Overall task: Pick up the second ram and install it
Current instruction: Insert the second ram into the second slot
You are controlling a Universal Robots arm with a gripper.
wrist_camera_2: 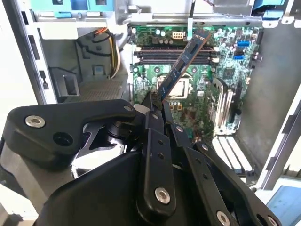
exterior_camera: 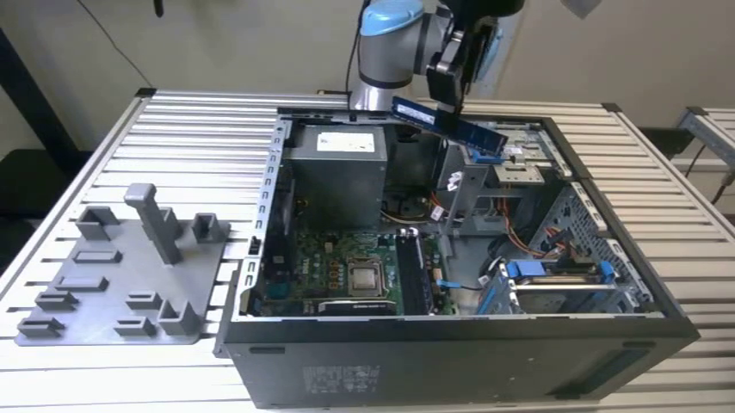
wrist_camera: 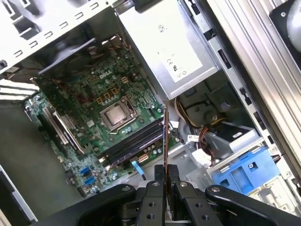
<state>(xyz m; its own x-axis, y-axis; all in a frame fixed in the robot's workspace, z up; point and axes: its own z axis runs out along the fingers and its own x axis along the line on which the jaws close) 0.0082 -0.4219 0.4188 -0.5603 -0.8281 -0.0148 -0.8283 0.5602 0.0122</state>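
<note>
Jaws point(wrist_camera_2: 158, 104) were closed near the middle of the second ram point(wrist_camera_2: 184, 63). That was one stick, held in the air above the open PC case point(exterior_camera: 460, 361) and not seated in any slot. The exterior view had it tilted over the far end of the case, near the one power supply point(exterior_camera: 336, 163). It also gave the slatted bench point(exterior_camera: 184, 112) and one grey fixture plate point(exterior_camera: 120, 275) at the exterior view's left of the case, carrying several blocks, well apart from the second ram. The second wrist view showed its flat face, slanted across the motherboard point(wrist_camera_2: 225, 70), one end over the memory slots point(wrist_camera_2: 164, 54). The first wrist view showed it edge-on as a thin line between the jaws, with one CPU point(wrist_camera: 117, 115) beyond the slots and one blue drive caddy point(wrist_camera: 244, 172) off to the side. Couldn't count the slots reliably.
</note>
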